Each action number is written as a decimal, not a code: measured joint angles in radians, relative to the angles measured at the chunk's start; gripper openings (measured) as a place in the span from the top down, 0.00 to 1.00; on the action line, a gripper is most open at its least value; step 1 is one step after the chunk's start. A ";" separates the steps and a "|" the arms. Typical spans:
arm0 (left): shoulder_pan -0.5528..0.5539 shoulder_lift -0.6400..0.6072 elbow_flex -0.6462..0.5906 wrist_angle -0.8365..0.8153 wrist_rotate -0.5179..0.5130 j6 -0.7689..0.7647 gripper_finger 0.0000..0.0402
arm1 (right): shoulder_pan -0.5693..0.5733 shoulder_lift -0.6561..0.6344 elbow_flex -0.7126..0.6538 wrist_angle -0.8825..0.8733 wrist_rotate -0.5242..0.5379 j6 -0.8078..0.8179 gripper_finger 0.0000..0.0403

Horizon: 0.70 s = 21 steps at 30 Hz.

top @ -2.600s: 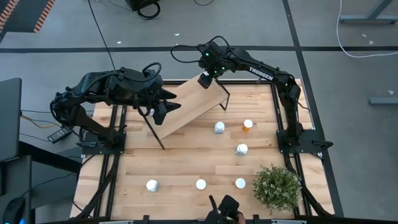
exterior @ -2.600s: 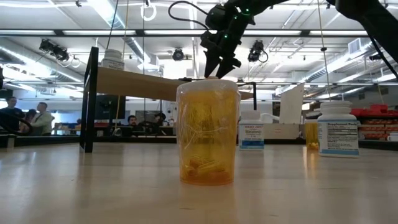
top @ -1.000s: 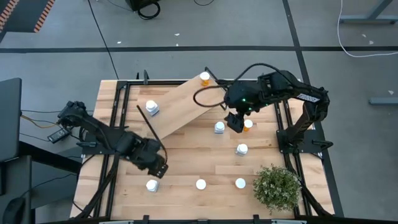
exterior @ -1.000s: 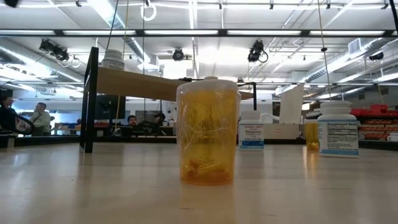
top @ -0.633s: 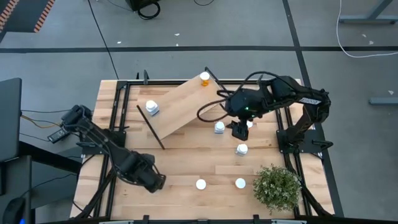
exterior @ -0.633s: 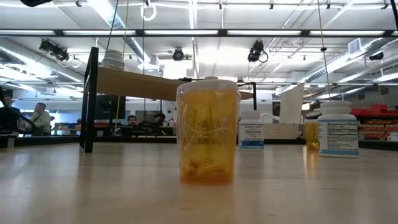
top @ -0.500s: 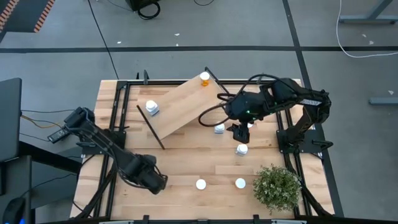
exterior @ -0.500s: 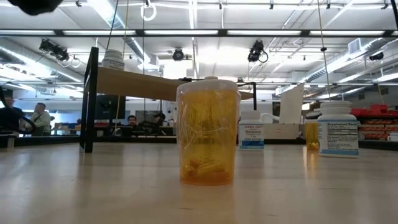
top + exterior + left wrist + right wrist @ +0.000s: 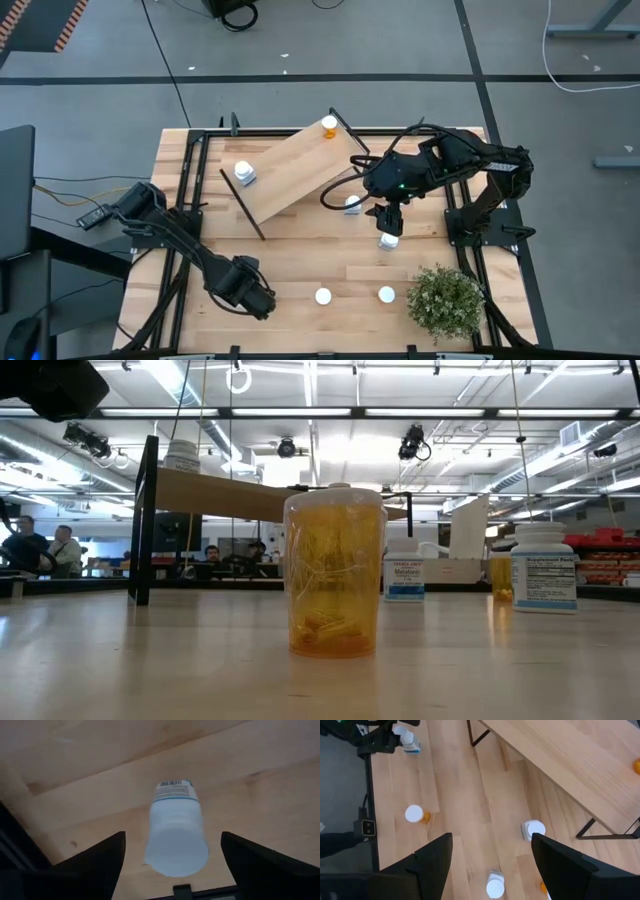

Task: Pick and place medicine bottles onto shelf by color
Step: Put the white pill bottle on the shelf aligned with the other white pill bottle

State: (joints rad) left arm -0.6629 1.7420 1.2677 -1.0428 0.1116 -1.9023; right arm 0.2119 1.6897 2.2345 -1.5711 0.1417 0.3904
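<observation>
My left gripper (image 9: 172,857) stands open, fingers (image 9: 95,862) spread on either side of a white-bodied bottle (image 9: 176,832) that sits upright on the table between them, untouched as far as I can see. Its long axis is vertical, cap toward my wrist, so I judge I only need to come down a little and close. From above, this gripper (image 9: 250,290) is at the near left of the table (image 9: 300,262) and covers that bottle.

My right gripper (image 9: 492,857) is also open and empty, over the right middle of the table (image 9: 388,215). A white-capped bottle (image 9: 388,240) stands just near of it, and another (image 9: 352,205) just to its left. Past my fingers, an orange bottle (image 9: 415,814) stands well apart.

The shelf (image 9: 290,172) slants across the far middle. It carries 2 bottles: a white one (image 9: 243,174) toward its left end and an orange one (image 9: 329,126) at its far right corner. 2 more caps (image 9: 323,296) (image 9: 386,294) wait along the near edge, beside the potted plant (image 9: 445,302).
</observation>
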 joint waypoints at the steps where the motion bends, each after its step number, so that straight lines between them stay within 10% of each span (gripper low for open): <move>1: 0.003 0.006 0.000 0.005 0.001 0.002 0.18 | 0.000 0.000 0.000 0.000 0.000 -0.001 0.31; 21: 0.057 0.025 0.009 -0.005 0.034 0.138 0.57 | 0.000 0.000 0.000 0.000 0.000 -0.028 0.31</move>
State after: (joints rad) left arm -0.6063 1.7672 1.2769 -1.0478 0.1453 -1.7645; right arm 0.2119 1.6901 2.2349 -1.5711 0.1417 0.3626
